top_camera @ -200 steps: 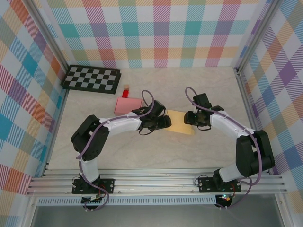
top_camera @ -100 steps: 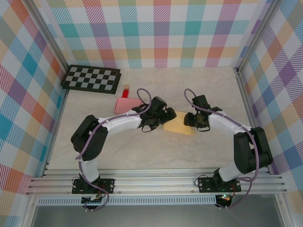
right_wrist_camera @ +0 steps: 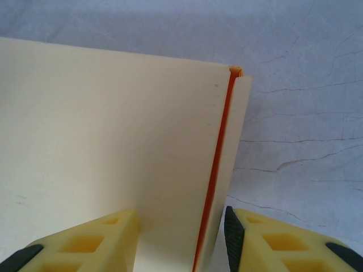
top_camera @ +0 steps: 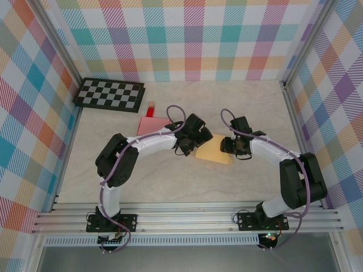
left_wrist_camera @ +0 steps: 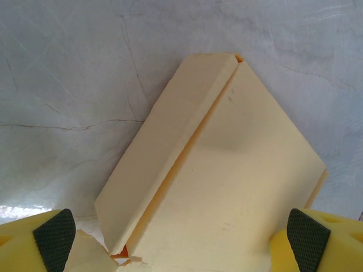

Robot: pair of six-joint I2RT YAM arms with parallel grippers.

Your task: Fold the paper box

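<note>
The flattened cream paper box point(top_camera: 214, 151) lies on the marble table between both arms. In the left wrist view the paper box point(left_wrist_camera: 227, 170) shows a folded side flap with an orange seam. My left gripper point(top_camera: 199, 137) hovers at the box's left end, and in its own camera the gripper point(left_wrist_camera: 181, 241) stands wide open with its black pads point(left_wrist_camera: 54, 232) well apart on either side of the box. My right gripper point(top_camera: 228, 145) is at the box's right end. There the gripper point(right_wrist_camera: 181, 241) is part open over the box's point(right_wrist_camera: 113, 130) edge beside the orange seam.
A pink folded box point(top_camera: 152, 126) lies just behind the left arm, with a small red block point(top_camera: 150, 109) beyond it. A checkerboard point(top_camera: 110, 93) sits at the back left. Aluminium rails point(top_camera: 187, 218) run along the near edge, and plaid walls enclose the table.
My left gripper has opened wide and shifted slightly back and right. The right gripper stays part open and has barely moved.
</note>
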